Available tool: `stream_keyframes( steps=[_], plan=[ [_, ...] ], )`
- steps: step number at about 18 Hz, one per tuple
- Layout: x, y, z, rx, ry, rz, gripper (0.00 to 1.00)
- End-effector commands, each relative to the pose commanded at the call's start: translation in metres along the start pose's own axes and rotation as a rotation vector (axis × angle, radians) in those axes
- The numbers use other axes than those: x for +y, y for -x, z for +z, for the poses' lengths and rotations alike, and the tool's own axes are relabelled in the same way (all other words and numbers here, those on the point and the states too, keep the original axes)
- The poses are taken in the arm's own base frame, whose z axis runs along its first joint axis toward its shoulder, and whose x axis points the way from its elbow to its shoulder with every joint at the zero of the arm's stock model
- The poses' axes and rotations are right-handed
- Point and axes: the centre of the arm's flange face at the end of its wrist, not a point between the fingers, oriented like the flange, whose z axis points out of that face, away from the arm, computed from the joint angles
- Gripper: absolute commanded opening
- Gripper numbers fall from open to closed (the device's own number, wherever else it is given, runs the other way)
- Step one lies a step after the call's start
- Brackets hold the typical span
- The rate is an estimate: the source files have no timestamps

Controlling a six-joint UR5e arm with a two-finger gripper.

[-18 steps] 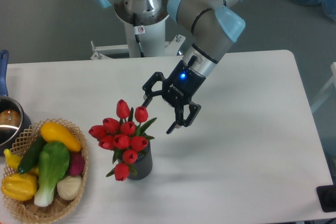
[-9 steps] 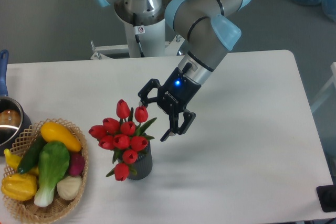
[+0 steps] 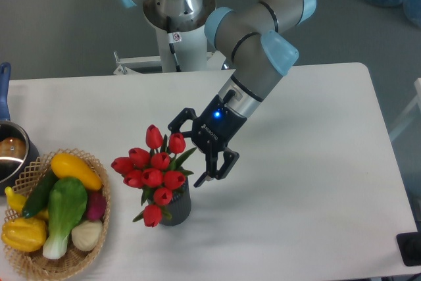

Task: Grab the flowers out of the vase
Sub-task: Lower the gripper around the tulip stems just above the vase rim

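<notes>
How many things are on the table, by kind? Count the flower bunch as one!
Flower bunch: 1, the flowers
Vase: 1, the vase
Basket: 1, the wicker basket
Toy vegetables in the basket: about 6, some overlap
Pot: 1, at the left edge
Total: about 10

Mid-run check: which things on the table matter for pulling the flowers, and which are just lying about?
Matter: flowers, vase, open gripper.
Lying about: basket of toy vegetables, pot at the left edge.
</notes>
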Motion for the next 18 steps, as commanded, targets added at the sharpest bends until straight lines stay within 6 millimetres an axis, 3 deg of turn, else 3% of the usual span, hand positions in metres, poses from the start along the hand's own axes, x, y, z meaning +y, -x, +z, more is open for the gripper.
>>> stream_keyframes(
  steps=[9,18],
  plan=[
    [0.003,0.0,0.005,0.009,-0.003,0.001,1.0],
    [-0.008,-0.008,0.013,0.026,-0.001,0.016,1.0]
  ],
)
